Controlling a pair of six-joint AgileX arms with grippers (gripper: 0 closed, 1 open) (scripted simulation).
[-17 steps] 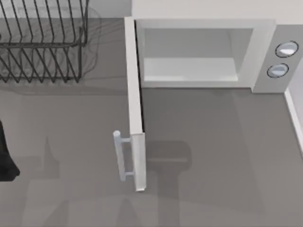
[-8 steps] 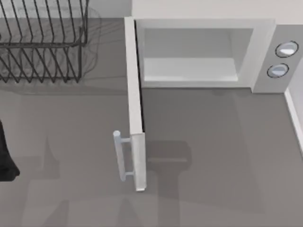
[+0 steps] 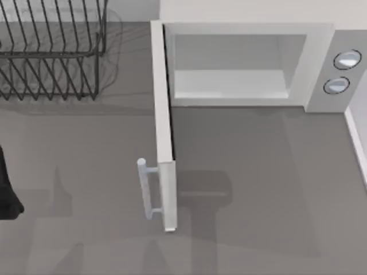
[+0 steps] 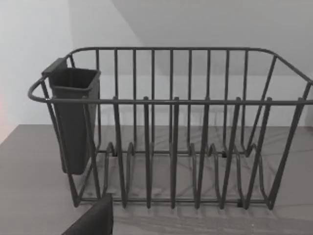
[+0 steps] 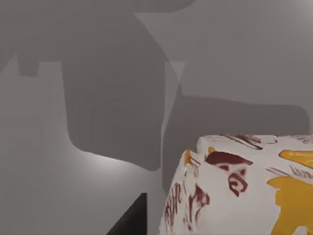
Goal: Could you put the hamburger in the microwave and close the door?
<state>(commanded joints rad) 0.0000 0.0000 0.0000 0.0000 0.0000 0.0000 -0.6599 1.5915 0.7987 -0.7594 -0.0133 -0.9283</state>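
Wire rack (image 3: pixel 51 51) (with cup (image 4: pixel 73 117))

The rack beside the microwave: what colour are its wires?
Dark grey, almost black. The rack shows best in the left wrist view, with a matching dark cup hung on one end.

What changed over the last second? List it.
Nothing visibly changed. In the top view the microwave stands with its door swung wide open, the wire rack sits to its left, and the left arm stays parked at the table's left edge.

grey table (image 3: pixel 258 172) with dark wire rack (image 3: pixel 51 51), pale wall behind
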